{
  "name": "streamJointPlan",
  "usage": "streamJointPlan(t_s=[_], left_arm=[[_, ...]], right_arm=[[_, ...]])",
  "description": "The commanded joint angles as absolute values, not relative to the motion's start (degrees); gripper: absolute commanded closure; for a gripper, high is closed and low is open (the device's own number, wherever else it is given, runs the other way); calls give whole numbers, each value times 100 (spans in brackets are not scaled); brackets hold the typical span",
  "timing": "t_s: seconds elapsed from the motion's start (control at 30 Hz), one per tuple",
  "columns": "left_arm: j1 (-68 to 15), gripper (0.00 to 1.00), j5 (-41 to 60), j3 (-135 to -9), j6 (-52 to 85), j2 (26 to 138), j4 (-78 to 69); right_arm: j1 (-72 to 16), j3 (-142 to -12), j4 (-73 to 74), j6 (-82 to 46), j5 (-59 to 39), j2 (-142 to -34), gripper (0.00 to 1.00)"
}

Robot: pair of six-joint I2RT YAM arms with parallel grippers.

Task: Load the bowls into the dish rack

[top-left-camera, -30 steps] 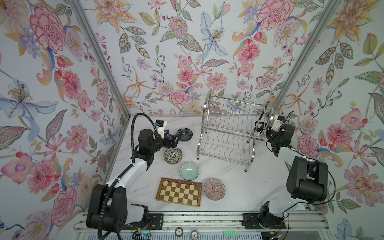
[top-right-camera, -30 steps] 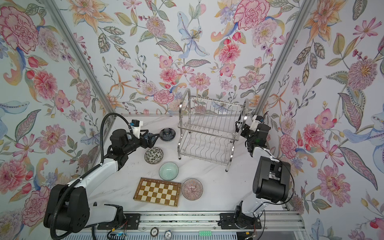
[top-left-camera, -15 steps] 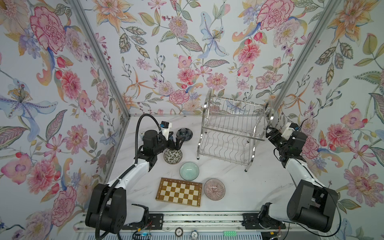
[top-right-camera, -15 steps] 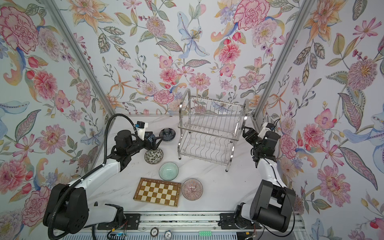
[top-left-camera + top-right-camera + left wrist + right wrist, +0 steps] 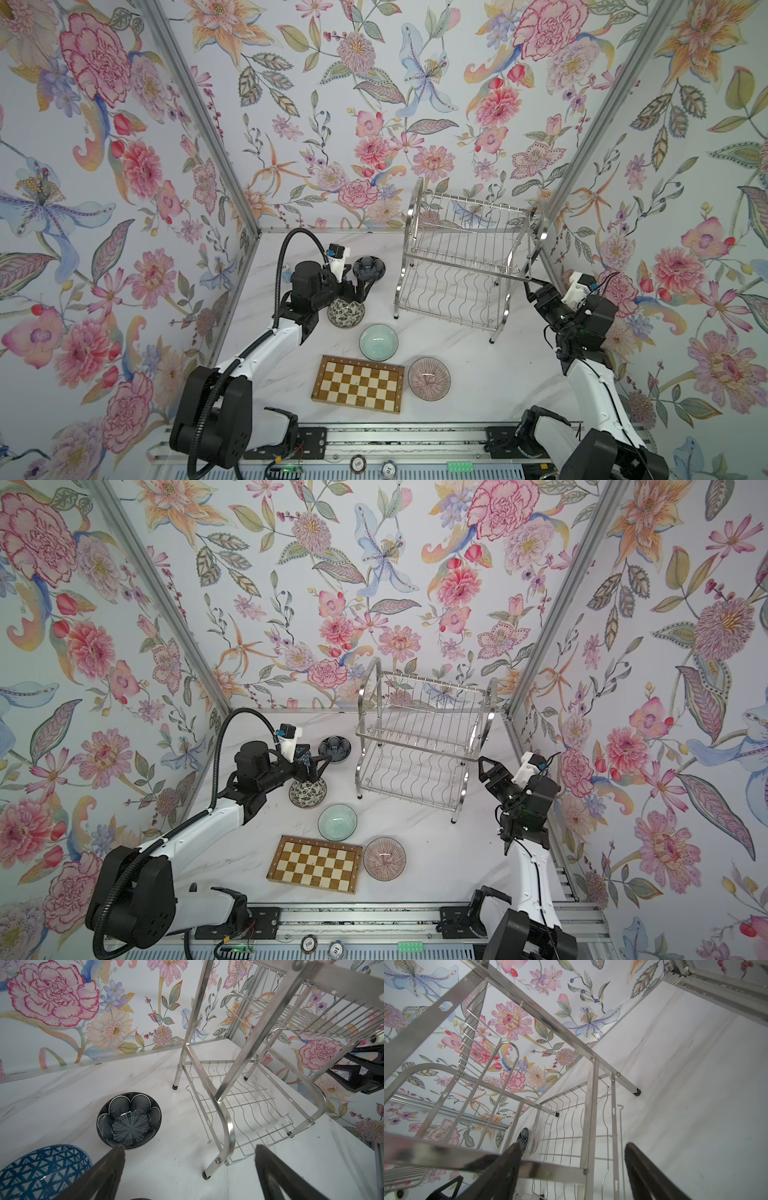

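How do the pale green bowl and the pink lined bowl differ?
The pale green bowl is plain inside; the pink bowl has fine radial lines. The pale green bowl sits beyond the far edge of the checkered board, nearer the dish rack; the pink bowl sits beside the board's right end. Both stand upright and empty on the table.
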State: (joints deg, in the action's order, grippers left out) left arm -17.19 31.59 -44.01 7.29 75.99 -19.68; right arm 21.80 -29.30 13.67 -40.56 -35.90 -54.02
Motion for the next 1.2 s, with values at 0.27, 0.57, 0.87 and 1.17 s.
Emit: streamJointPlan(t_s=[0.27, 0.57, 0.87, 1.17], left_arm=[[-1842, 1, 3077, -4530, 668, 7770, -1854], [-1890, 1, 3040, -4562, 697, 7809, -1839], [-1912, 1, 2902, -4578, 668, 7865, -1776], [-1988, 1, 2424, -4649, 839, 7971, -1636]], right_arm=[[2213, -2672, 1133, -4030, -4477, -5473, 24], [2049, -3039, 1329, -3776, -4300, -6026, 32], [1814, -3449, 2279, -3972, -4123, -6914, 43], [1655, -3708, 2678, -4105, -3744, -7387, 48]])
